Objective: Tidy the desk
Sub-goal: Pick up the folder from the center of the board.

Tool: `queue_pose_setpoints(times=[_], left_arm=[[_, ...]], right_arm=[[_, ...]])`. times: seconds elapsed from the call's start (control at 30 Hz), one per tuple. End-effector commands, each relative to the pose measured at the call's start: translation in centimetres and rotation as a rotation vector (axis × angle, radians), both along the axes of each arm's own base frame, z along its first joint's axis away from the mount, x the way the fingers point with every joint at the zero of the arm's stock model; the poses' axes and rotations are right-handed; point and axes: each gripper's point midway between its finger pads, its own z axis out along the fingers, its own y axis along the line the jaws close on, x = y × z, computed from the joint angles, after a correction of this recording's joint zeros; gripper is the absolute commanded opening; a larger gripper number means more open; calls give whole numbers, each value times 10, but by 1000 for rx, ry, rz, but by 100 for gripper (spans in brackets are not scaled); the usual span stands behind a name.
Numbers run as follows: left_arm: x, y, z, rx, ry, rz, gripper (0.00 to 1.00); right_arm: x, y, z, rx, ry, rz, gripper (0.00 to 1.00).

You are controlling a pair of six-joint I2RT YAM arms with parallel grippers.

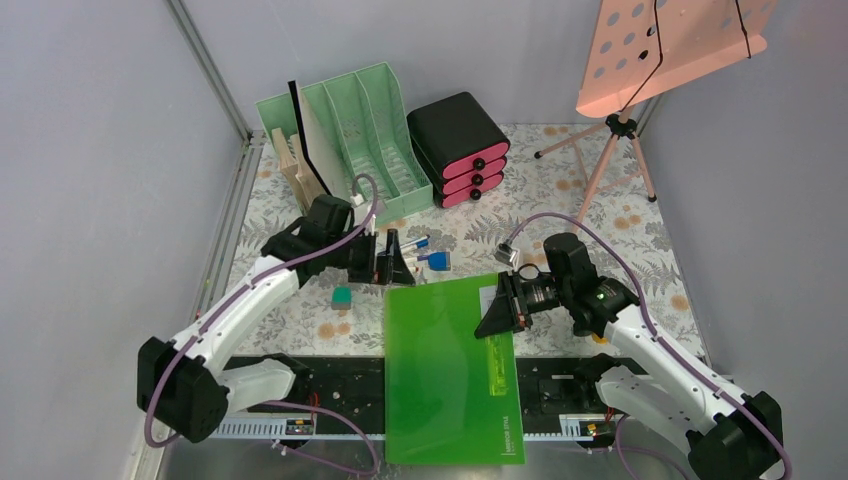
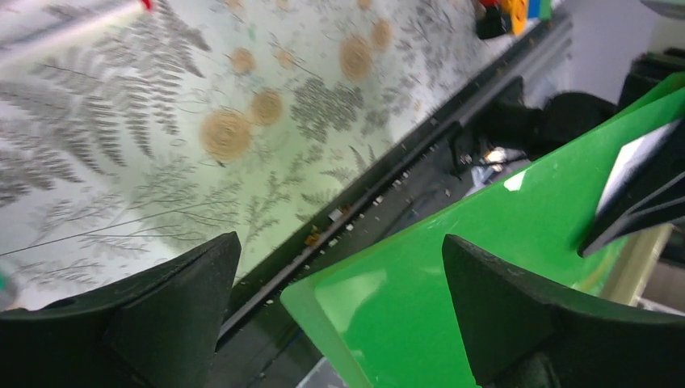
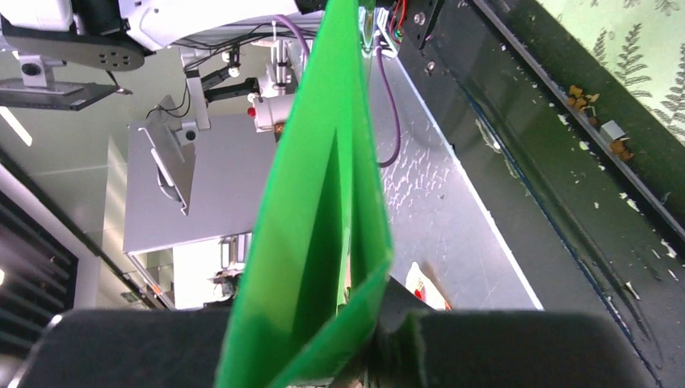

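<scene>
From above, your left gripper [image 1: 396, 262] stands wide open and holds nothing, just beyond the far left corner of the green folder [image 1: 450, 370]. Your right gripper [image 1: 497, 312] is pinched narrow on the folder's right edge. The folder is held up above the near middle of the desk [image 1: 290, 315] and overhangs its near edge. A small teal block [image 1: 342, 297] sits on the cloth left of the folder. The mint-green file rack [image 1: 360, 130] and black drawer box [image 1: 458, 145] stand at the back.

In your left wrist view, the gripper [image 2: 339, 259] gapes, with a corner of the folder [image 2: 485, 267] between its fingers but touching neither. The desk's fern cloth [image 2: 161, 145] and black rail [image 2: 420, 145] run behind.

In your right wrist view, the gripper [image 3: 363, 323] clamps the folder [image 3: 323, 202], seen edge-on with its leaves parted. The rail [image 3: 565, 186] and the cloth [image 3: 646, 48] lie to the right.
</scene>
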Motion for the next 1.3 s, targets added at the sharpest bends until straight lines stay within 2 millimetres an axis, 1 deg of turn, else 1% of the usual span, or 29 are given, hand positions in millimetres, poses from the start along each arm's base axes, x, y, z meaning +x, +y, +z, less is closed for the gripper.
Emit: queue_pose_setpoints(times=[0.0,0.07,0.17,0.3,0.4,0.47,0.63,0.73,0.83,1.07,1.13,1.2,1.27], left_arm=[[-24,-23,24,-178,54,-224,97],[-30,-27,26,-214,83,-268,96],[-36,-33,33,-275,97,-318,93],[-45,-36,45,-341,101,-377,86],[-54,-36,50,-378,113,-419,80],[-55,-34,47,-367,122,-412,77],[-62,-28,39,-332,147,-407,67],[-66,-24,37,-306,143,-406,67],[-69,-18,29,-263,144,-391,66],[-83,-12,22,-264,163,-394,63],[-87,-10,21,-266,171,-396,59],[-91,-9,19,-266,176,-403,51],[-94,-7,17,-260,179,-404,50]], right_arm=[[-13,-1,24,92,0,89,0],[-16,-2,24,92,11,102,0],[-18,-3,22,83,16,112,0],[-17,-3,19,74,14,109,0],[-15,-2,17,67,14,106,0],[-13,-2,15,51,11,101,0],[-9,-2,9,7,9,85,0],[-7,-2,8,0,8,78,0],[-6,-2,7,-11,7,71,0],[-7,-3,12,3,-12,76,0],[-8,-3,15,14,-18,84,0],[-8,-2,16,20,-21,88,0],[-8,-1,20,34,-21,88,0]])
